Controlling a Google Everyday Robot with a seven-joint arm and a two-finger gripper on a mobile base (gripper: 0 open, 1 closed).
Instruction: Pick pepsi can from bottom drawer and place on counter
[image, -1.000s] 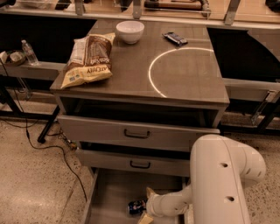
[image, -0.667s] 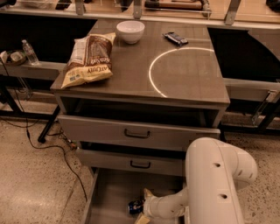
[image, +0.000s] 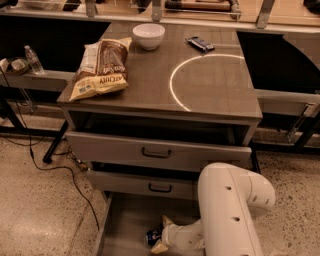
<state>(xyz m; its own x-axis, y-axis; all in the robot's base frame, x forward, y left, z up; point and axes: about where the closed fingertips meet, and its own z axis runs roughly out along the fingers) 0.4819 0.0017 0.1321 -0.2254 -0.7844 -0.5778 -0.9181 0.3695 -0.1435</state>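
Grey bottom drawer (image: 125, 222): lowest of the three, pulled right out, with plain flat floor showing on its left side.
Can (image: 152, 237): dark blue with a bit of white, down on the drawer floor around the middle. Can't tell if it's upright or on its side.
Hand (image: 161, 234): inside the bottom drawer, right at the can. Its two tan fingers (image: 167, 220) are spread fairly wide, one on the far side of the can and one on the near side, so the can sits between the tips. Can't tell if either finger actually touches it.
Arm (image: 230, 210): chunky and white, comes in from the bottom right and hides the right half of the drawer.
Upper drawers (image: 155, 150): both slid out a little, each with a black handle.
Worktop (image: 145, 87): grey-brown, with nothing from the drawer on it.
Circle (image: 172, 82): thin white line on the right half of the worktop, running out to the right edge.
Chip bag (image: 100, 70): lying flat along the left edge.
Bowl (image: 148, 35): white, at the back edge left of centre, just beside the top of the bag.
Bar (image: 200, 44): dark and wrapped, near the back edge right of centre, just behind the circle.
Bottle (image: 34, 60): on a low shelf off to the left of the worktop.
Cable (image: 75, 175): black, trailing over the speckled floor left of the drawers.
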